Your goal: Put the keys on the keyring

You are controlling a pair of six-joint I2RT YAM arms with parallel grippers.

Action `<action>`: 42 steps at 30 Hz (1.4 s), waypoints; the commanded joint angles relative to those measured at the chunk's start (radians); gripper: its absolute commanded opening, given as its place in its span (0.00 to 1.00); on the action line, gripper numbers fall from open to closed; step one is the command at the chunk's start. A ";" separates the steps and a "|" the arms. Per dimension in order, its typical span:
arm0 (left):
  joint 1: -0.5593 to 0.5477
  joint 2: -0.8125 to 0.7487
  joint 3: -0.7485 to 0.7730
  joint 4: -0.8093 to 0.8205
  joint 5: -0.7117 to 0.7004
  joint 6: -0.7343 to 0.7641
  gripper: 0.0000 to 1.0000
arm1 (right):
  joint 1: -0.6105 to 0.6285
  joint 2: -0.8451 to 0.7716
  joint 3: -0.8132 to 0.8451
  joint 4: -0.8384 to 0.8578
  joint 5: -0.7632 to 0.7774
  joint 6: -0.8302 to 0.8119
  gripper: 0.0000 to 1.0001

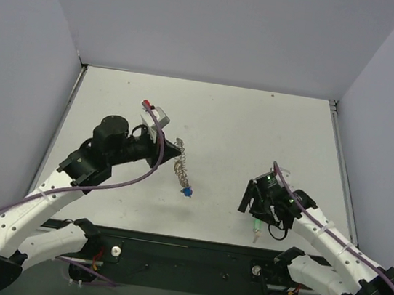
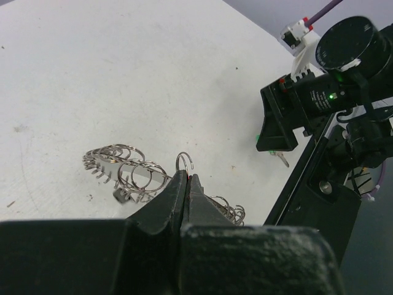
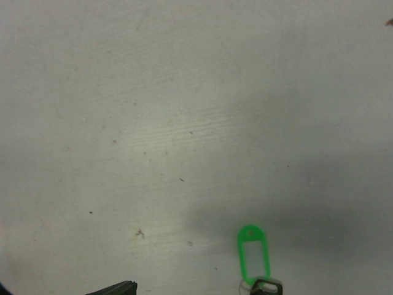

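Note:
The keyring [image 1: 182, 161] is a silvery coil-rimmed ring held off the white table [image 1: 257, 134], with a blue-headed key [image 1: 187, 191] at its lower end. My left gripper [image 1: 169, 155] is shut on one loop of it. In the left wrist view the jaws [image 2: 186, 178] pinch a wire loop [image 2: 185, 162], a red sliver shows between them, and coils [image 2: 126, 169] spread to the left. My right gripper [image 1: 257, 213] is open low over a green key [image 1: 255, 226]. In the right wrist view the key's green tag [image 3: 253, 253] lies by the right fingertip [image 3: 268, 286].
A black base rail [image 1: 189, 253] runs along the table's near edge. Grey walls close in the left, back and right sides. My right arm [image 2: 319, 98] shows in the left wrist view, near the rail.

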 commanded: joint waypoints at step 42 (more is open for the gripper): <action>0.018 -0.071 0.054 -0.012 0.027 0.027 0.00 | -0.006 0.472 0.167 0.091 -0.111 -0.116 0.00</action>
